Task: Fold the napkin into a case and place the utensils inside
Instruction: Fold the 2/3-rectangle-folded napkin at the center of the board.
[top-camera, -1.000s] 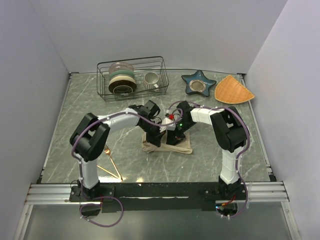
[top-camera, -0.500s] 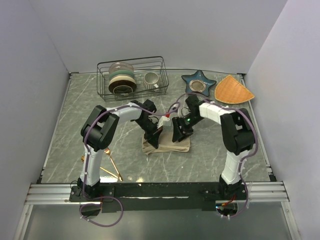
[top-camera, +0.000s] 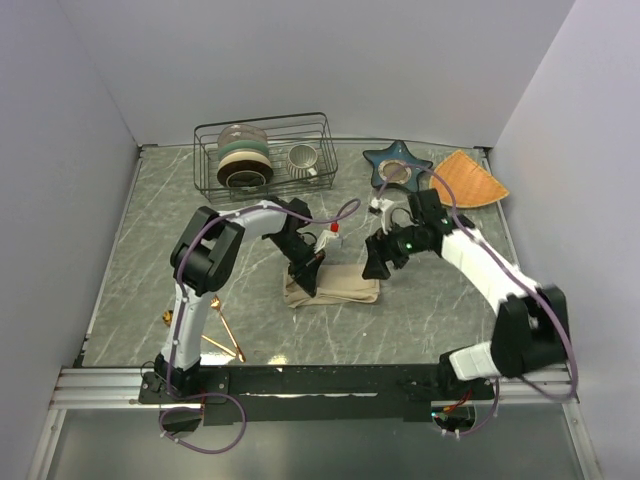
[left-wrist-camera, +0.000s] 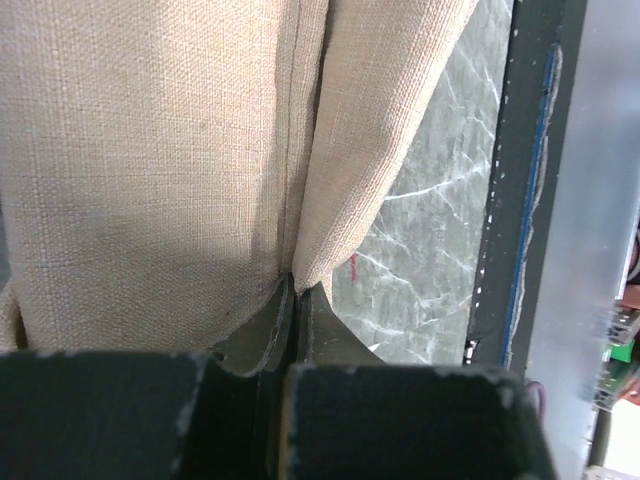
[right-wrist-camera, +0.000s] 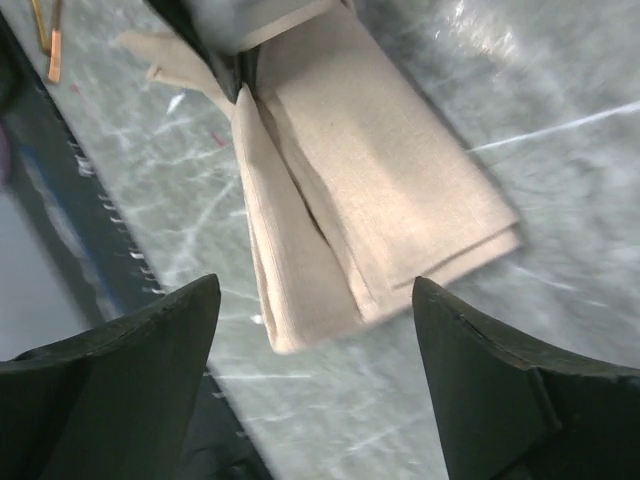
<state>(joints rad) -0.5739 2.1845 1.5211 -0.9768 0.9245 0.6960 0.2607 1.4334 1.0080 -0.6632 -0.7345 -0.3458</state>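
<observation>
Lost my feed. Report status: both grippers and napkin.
Left gripper shut on napkin fold. Right gripper open, empty. Utensils on table, front left. Nothing blocking.

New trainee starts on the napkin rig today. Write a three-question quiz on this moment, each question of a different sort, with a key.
1. True or false: the right claw is shut.
2. Where do the gold utensils lie?
A. In the wire rack
B. On the table, near left
C. On the star-shaped dish
3. Fill in: the left claw is pinched shut on a fold of the ____.

Key
1. False: it stands open, holding nothing.
2. B
3. napkin
</observation>
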